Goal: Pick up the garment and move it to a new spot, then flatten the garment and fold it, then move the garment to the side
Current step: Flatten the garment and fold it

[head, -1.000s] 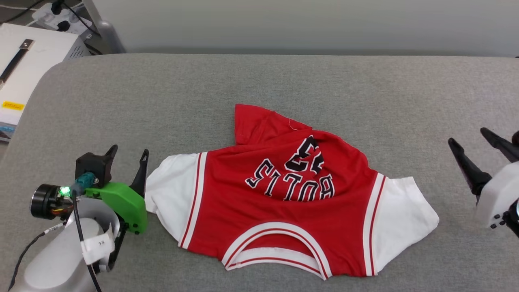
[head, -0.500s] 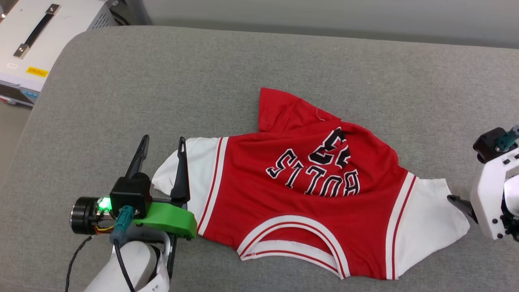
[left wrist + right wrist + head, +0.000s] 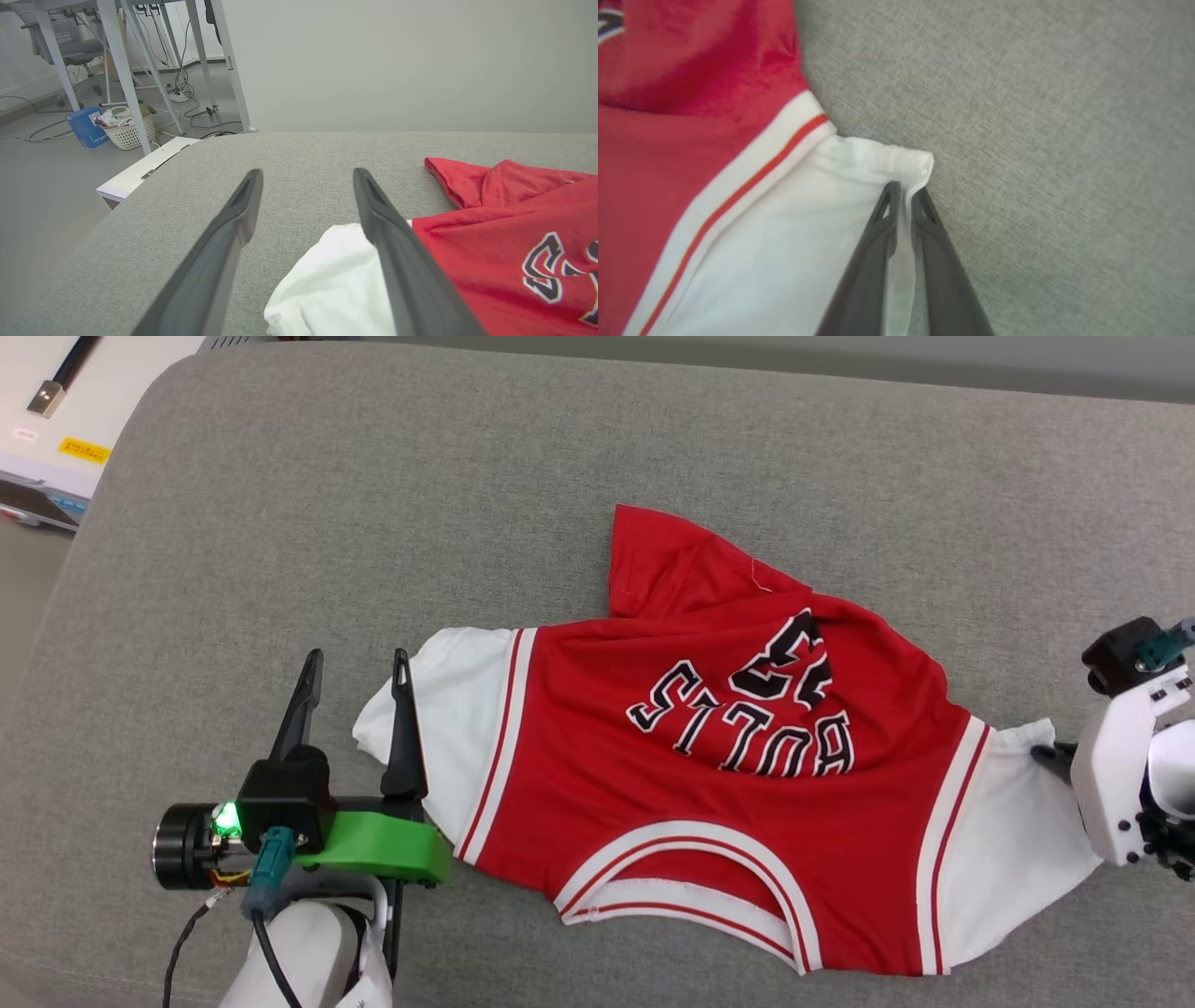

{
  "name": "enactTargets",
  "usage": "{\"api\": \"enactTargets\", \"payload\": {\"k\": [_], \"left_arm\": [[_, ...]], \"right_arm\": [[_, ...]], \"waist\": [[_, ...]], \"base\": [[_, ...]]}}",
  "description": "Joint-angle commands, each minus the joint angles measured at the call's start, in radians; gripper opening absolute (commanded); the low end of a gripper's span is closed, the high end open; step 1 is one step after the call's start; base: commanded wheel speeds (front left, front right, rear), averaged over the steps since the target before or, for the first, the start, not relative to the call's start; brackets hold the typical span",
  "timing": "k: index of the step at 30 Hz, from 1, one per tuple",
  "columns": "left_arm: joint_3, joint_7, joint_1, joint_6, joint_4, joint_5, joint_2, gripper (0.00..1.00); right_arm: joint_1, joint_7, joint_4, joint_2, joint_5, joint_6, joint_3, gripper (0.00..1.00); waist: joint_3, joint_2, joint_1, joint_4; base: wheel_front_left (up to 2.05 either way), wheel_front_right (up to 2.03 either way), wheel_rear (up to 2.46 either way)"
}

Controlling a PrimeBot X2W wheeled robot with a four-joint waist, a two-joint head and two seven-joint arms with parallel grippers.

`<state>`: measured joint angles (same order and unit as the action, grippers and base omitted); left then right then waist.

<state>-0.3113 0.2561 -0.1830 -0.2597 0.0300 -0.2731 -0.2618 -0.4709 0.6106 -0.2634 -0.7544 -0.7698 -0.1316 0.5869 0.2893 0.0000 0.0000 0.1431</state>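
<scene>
The garment (image 3: 709, 821) lies spread on the grey padded surface (image 3: 373, 476), red body with white sleeves, black lettering upside down and the collar towards me. One hem corner is folded up at the far side. My left gripper (image 3: 357, 663) is open at the left sleeve, with its right finger over the sleeve's white edge (image 3: 336, 280). In the left wrist view the left gripper (image 3: 307, 172) points across the surface, the sleeve lying low between its fingers. My right gripper (image 3: 906, 191) is shut on the far edge of the right sleeve (image 3: 794, 224), and white cloth shows between its fingers.
A white box (image 3: 47, 429) with a yellow label stands beyond the surface's rounded left corner. The left wrist view shows table legs (image 3: 121, 70), a white basket (image 3: 126, 130) and a blue box (image 3: 86, 126) on the floor there. Bare grey padding stretches behind the garment.
The head camera has tilted down and shifted. My right gripper came down from above, open, and shut on the right sleeve's edge. My left gripper stayed at the left sleeve and stays open.
</scene>
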Motion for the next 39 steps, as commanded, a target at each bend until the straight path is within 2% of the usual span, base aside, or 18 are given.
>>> {"api": "enactTargets", "payload": {"k": [1, 7, 11, 15, 19, 24, 25, 26, 31, 33, 36, 39], "left_arm": [[0.015, 0.006, 0.013, 0.012, 0.003, 0.016, 0.009, 1.0], [0.051, 0.006, 0.015, 0.05, -0.001, 0.067, 0.049, 1.0], [0.079, 0.006, 0.008, 0.077, -0.001, 0.088, 0.069, 1.0], [0.098, 0.006, 0.005, 0.097, 0.001, 0.111, 0.094, 1.0], [0.118, 0.006, -0.002, 0.119, 0.01, 0.13, 0.114, 1.0], [0.141, 0.006, -0.005, 0.143, 0.028, 0.149, 0.129, 1.0], [0.147, 0.006, -0.002, 0.146, 0.031, 0.153, 0.13, 1.0], [0.152, 0.006, 0.002, 0.149, 0.033, 0.156, 0.131, 1.0], [0.178, 0.006, 0.031, 0.16, 0.037, 0.17, 0.136, 1.0], [0.189, 0.006, 0.046, 0.164, 0.035, 0.173, 0.138, 1.0], [0.201, 0.006, 0.066, 0.167, 0.03, 0.179, 0.14, 1.0], [0.207, 0.006, 0.082, 0.174, 0.026, 0.185, 0.143, 1.0]], "right_arm": [[-0.025, -0.015, -0.008, 0.016, -0.011, 0.001, 0.006, 0.0], [-0.167, -0.039, -0.005, -0.002, -0.02, 0.001, -0.033, 0.0], [-0.246, -0.003, -0.058, 0.023, -0.01, 0.001, -0.022, 0.0], [-0.3, -0.009, -0.16, 0.104, 0.009, 0.001, 0.015, 0.0], [-0.319, -0.082, -0.305, 0.206, 0.023, 0.001, 0.062, 0.0], [-0.321, -0.158, -0.405, 0.251, 0.025, 0.001, 0.141, 0.0], [-0.327, -0.194, -0.412, 0.249, 0.025, 0.001, 0.15, 0.24], [-0.333, -0.226, -0.415, 0.243, 0.026, 0.001, 0.155, 1.0], [-0.345, -0.42, -0.381, 0.18, 0.03, 0.001, 0.159, 1.0], [-0.337, -0.462, -0.348, 0.147, 0.016, 0.001, 0.149, 1.0], [-0.322, -0.473, -0.283, 0.093, -0.015, 0.001, 0.13, 1.0], [-0.302, -0.423, -0.202, 0.024, -0.058, 0.001, 0.111, 1.0]], "waist": [[-0.002, 0.0, 0.0, -0.001], [-0.005, 0.0, 0.0, 0.014], [0.014, 0.0, 0.0, 0.022], [0.038, 0.0, 0.0, 0.025], [0.052, 0.0, 0.0, 0.026], [0.044, 0.0, 0.0, 0.022], [0.037, 0.0, 0.0, 0.017], [0.03, 0.0, 0.0, 0.013], [-0.019, 0.0, 0.0, -0.006], [-0.037, 0.0, 0.0, -0.015], [-0.058, 0.0, 0.0, -0.027], [-0.071, 0.0, 0.0, -0.035]], "base": [[0.0, 0.0, 0.0], [0.0, 0.0, 0.0], [0.0, 0.0, 0.0], [0.0, 0.0, 0.0], [0.0, 0.0, 0.0], [0.0, 0.0, 0.0], [0.0, 0.0, 0.0], [0.0, 0.0, 0.0], [0.0, 0.0, 0.0], [0.0, 0.0, 0.0], [0.0, 0.0, 0.0], [0.0, 0.0, 0.0]]}}
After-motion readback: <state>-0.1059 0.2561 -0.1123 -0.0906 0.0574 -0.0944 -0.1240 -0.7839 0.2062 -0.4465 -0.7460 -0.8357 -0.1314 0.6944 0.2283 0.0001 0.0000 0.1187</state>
